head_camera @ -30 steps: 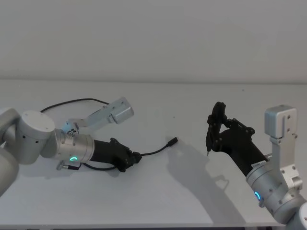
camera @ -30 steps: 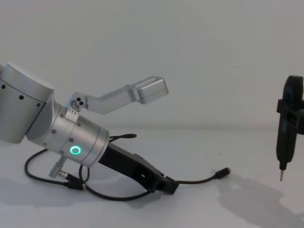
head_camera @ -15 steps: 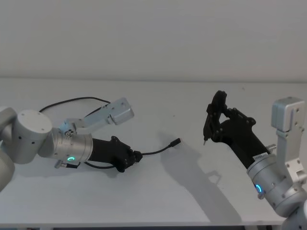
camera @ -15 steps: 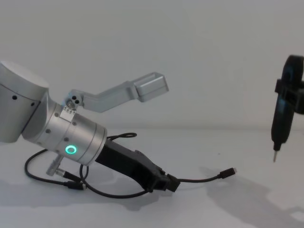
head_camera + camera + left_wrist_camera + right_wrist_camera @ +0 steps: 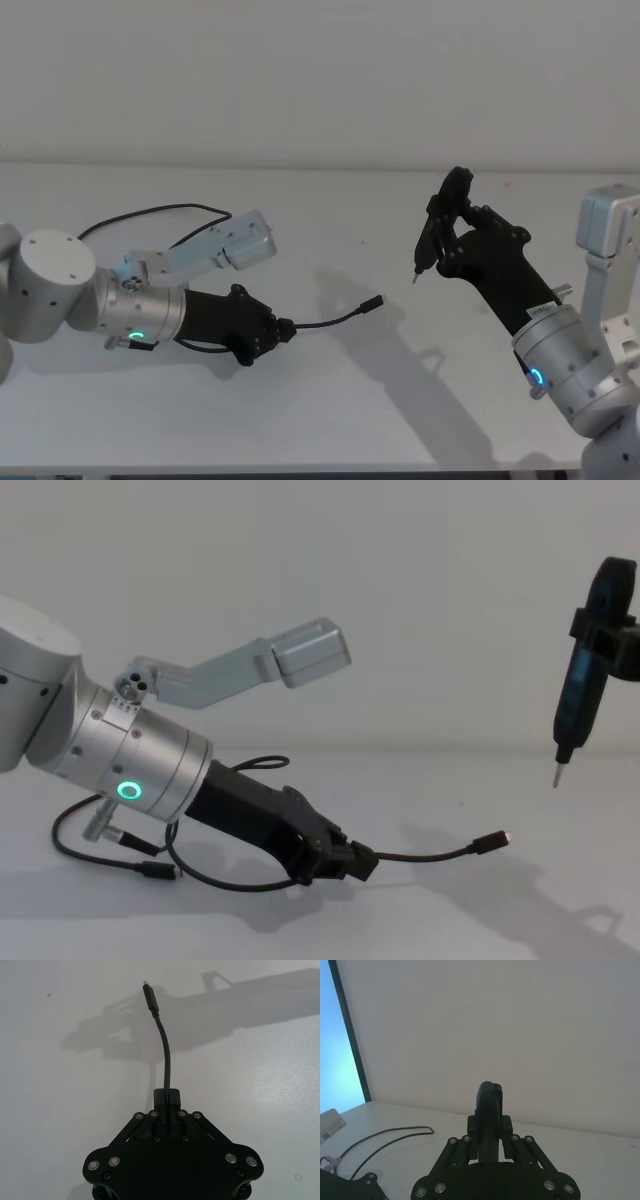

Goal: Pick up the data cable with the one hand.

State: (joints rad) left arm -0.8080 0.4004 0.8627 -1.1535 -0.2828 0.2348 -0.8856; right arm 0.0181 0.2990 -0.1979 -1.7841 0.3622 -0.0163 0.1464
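**On the desk's left side, the cable is pinched in the left end effector**

On the left of the white desk [image 5: 330, 430], the left end effector [image 5: 284, 327] lies low and nearly level, its black fingers clenched on the data cable [image 5: 330, 320]. The left wrist view shows the cord running straight out from between the closed fingertips [image 5: 166, 1096]. From there a short free length arcs toward the robot's right and ends in the small plug [image 5: 372, 302]. In the chest view the plug sits a little above the desk surface, with its shadow beneath it. Behind the grasp, the rest of the cord passes under the silver wrist, whose green ring [image 5: 127, 790] glows. It loops over the desk and sweeps in a long curve toward the far side.

The right end effector [image 5: 452, 238] hangs well apart from the cable, raised above the desk's right half. Its fingers are closed around a slender dark pointed tool [image 5: 580, 695]. The tool stands nearly upright with its thin metal tip [image 5: 556, 778] pointing down, clear of the desk.
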